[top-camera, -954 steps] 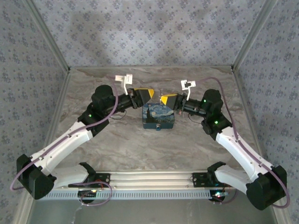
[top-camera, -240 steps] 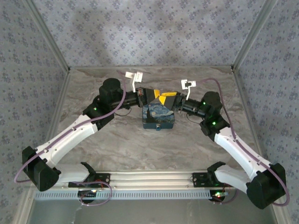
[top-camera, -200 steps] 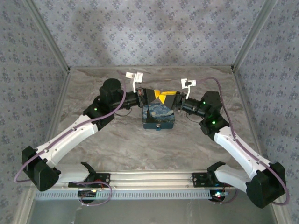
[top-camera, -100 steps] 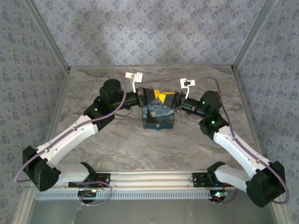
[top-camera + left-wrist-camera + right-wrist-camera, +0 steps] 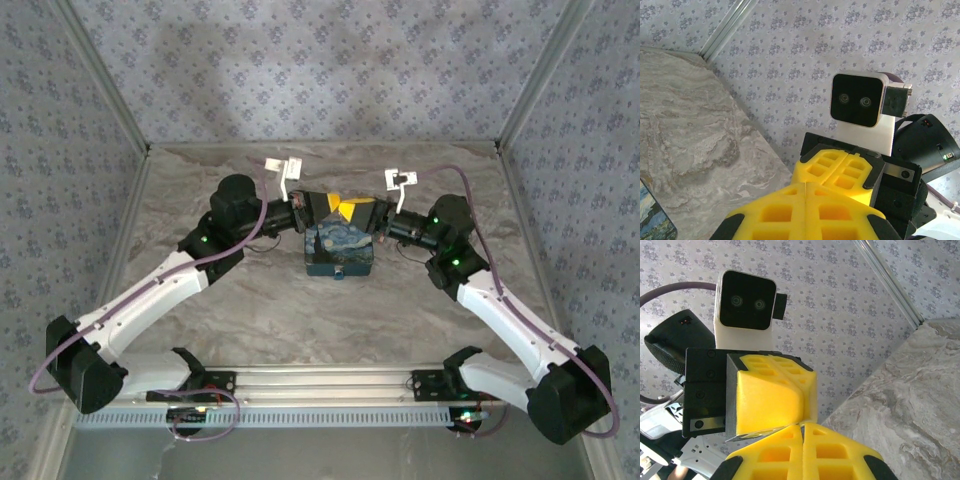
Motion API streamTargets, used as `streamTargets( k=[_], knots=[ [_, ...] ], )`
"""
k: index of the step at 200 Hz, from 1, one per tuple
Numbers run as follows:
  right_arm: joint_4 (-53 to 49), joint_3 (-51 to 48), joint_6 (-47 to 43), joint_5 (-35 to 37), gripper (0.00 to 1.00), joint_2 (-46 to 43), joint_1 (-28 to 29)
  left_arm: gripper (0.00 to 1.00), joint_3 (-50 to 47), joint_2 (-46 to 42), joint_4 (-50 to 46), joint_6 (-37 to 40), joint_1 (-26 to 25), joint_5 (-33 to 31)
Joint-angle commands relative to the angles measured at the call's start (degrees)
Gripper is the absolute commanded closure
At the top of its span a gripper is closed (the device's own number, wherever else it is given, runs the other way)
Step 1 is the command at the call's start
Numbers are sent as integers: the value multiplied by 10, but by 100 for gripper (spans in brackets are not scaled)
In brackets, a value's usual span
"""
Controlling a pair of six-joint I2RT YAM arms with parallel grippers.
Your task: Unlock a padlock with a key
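Meeting above the blue box's [image 5: 340, 246] 12 o'clock edge: left tool [image 5: 806, 188] and right tool [image 5: 802, 427], pads pressed together, contents indiscernible. Padlock [image 5: 341, 272] at the box's 6 o'clock edge on the tabletop [image 5: 290, 315]; long axis unreadable.

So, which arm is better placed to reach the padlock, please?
Probably right: the left gripper and right gripper meet shut, tip to tip, but the right overlaps the box with the padlock.
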Motion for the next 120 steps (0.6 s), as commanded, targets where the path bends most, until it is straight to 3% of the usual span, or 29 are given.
streamTargets(
  k=[1,28,41,57,120],
  knots=[
    [17,-2,3,9,100,-15,-13,100,1,-21,18,-1,-3,4],
    [17,2,3,1,100,-13,-8,100,0,-19,27,-5,-3,3],
    [12,1,5,8,76,-16,-7,100,0,-17,30,-7,-2,0],
    [17,-4,7,13,63,-20,-7,100,-1,-16,36,-12,-3,0],
    [39,-2,13,3,61,-8,7,100,-4,-15,43,-17,-3,-3]
  ],
)
